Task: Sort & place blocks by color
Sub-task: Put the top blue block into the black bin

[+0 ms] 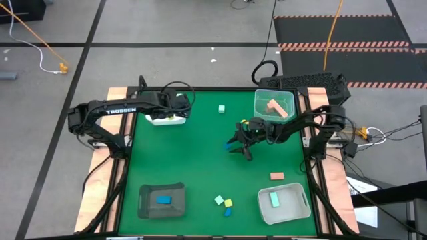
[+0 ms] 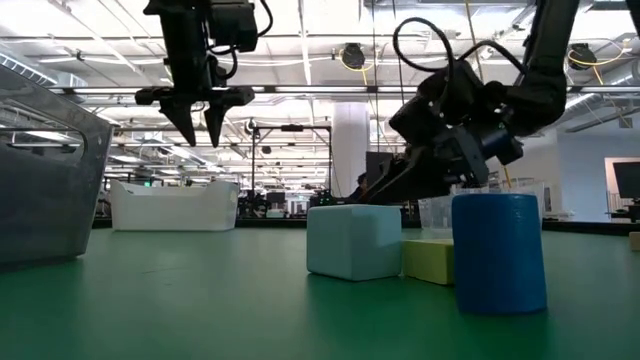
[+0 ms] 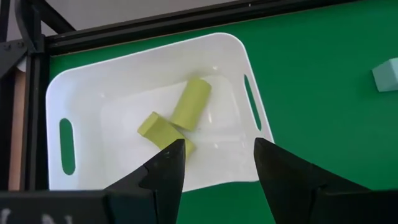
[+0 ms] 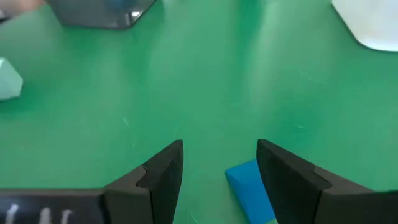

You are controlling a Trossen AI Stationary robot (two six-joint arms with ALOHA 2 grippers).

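My left gripper [image 3: 217, 146] hangs open, high above a white tray [image 3: 81, 93] at the table's far left. A lime bar [image 3: 158, 130] and a lime cylinder [image 3: 190, 104] lie in that tray. My right gripper [image 1: 239, 147] is open, low over the table's middle. A blue block [image 4: 245, 186] lies on the cloth between its fingers, visible in the high view. A mint cube [image 1: 218, 199], a yellow block [image 1: 228, 203] and a blue cylinder [image 1: 227, 211] sit together near the near edge. Loose too are a salmon block [image 1: 277, 176] and a mint cube [image 1: 221, 108]. My right gripper stands open around the blue block [image 4: 239, 177], which lies on the table close by one finger [image 4: 280, 168]. That finger covers the block's edge, so I cannot tell whether it touches. My left gripper touches nothing.
A clear tray [image 1: 288, 100] at the far right holds salmon blocks. A dark tray [image 1: 148, 208] at the near left holds a blue block. A white tray [image 1: 293, 210] at the near right holds a mint block. Bare green cloth lies between the trays.
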